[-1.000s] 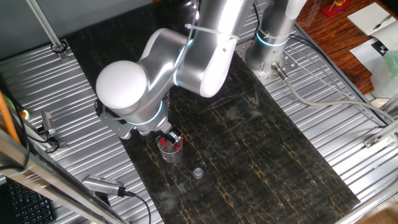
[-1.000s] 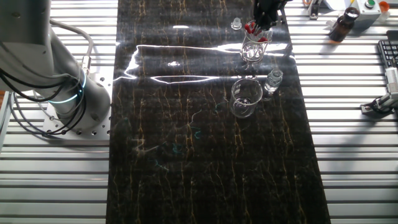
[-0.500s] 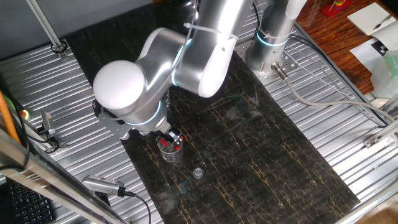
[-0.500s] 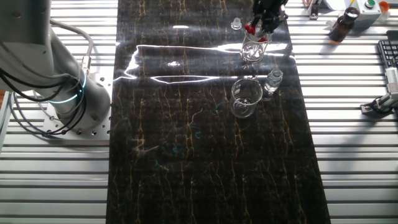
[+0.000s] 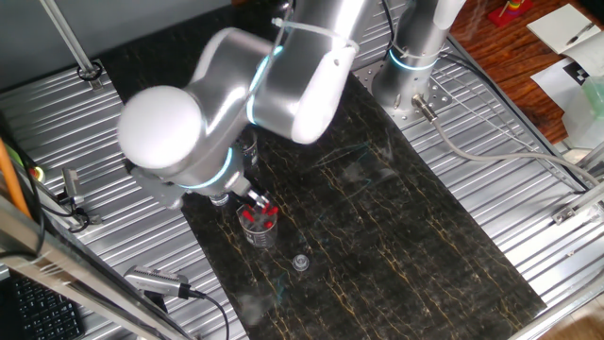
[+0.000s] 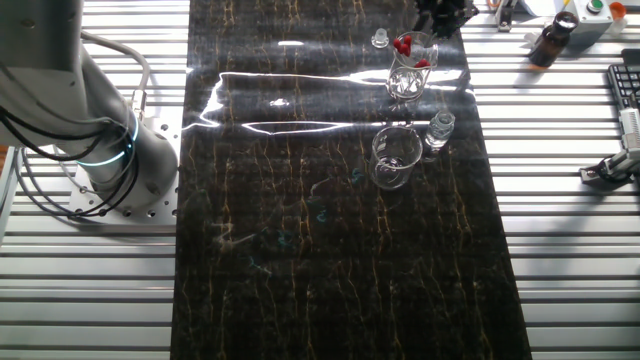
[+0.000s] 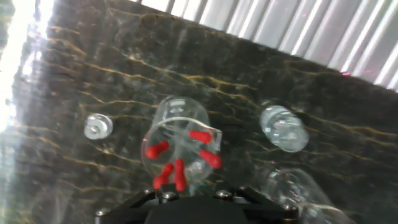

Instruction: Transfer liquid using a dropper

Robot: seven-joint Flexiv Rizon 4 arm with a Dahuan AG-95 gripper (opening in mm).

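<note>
Several red-bulbed droppers [image 7: 180, 163] are stood bulbs-up in a beaker [image 7: 180, 146], so one can be pinched from above. The gripper [image 6: 440, 12] is poised overhead; its jaws are partly open.

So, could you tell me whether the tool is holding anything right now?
Nothing: the tool sits above the beaker, and the red-bulbed droppers all stand inside it.

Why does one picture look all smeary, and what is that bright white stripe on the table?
The hand view is motion-blurred, so the beaker of droppers looks smeared. In the other fixed view, the white stripe is lamp glare on the shiny black mat. One fixed view is sharp.
</note>
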